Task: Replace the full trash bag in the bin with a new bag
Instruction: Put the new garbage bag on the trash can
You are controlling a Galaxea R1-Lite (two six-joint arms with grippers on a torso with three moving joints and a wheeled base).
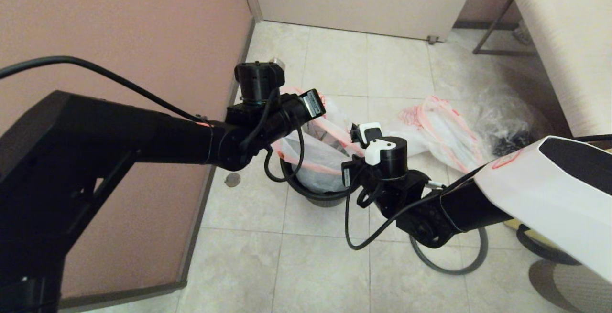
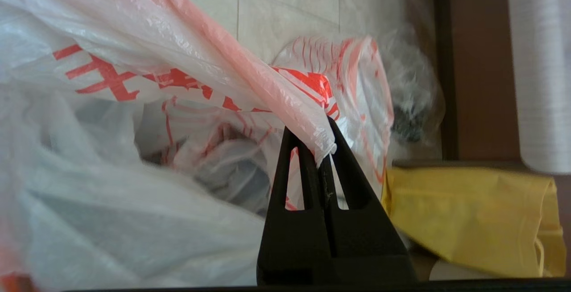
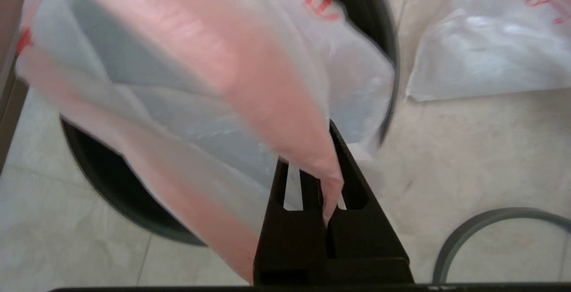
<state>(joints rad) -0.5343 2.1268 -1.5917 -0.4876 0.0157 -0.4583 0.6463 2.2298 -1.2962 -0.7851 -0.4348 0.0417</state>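
Note:
The bin [image 1: 313, 197] stands on the tiled floor beside the wall, black and round. The new bag [image 1: 311, 153], white with red lettering and an orange edge, hangs into it. My left gripper [image 2: 320, 149] is shut on the bag's orange edge at the bin's far side [image 1: 316, 112]. At the near right side of the bin, my right gripper [image 3: 322, 185] is shut on another stretch of the orange edge [image 1: 355, 135], so the bag's mouth hangs between the two. The full trash bag [image 1: 442, 131] lies on the floor to the right of the bin.
A grey hoop [image 1: 449, 258] lies on the floor under my right arm. A clear crinkled bag [image 1: 507, 122] with dark contents sits beyond the full bag, and a yellow bag [image 2: 468, 211] lies nearby. The wall [image 1: 143, 40] runs close on the left.

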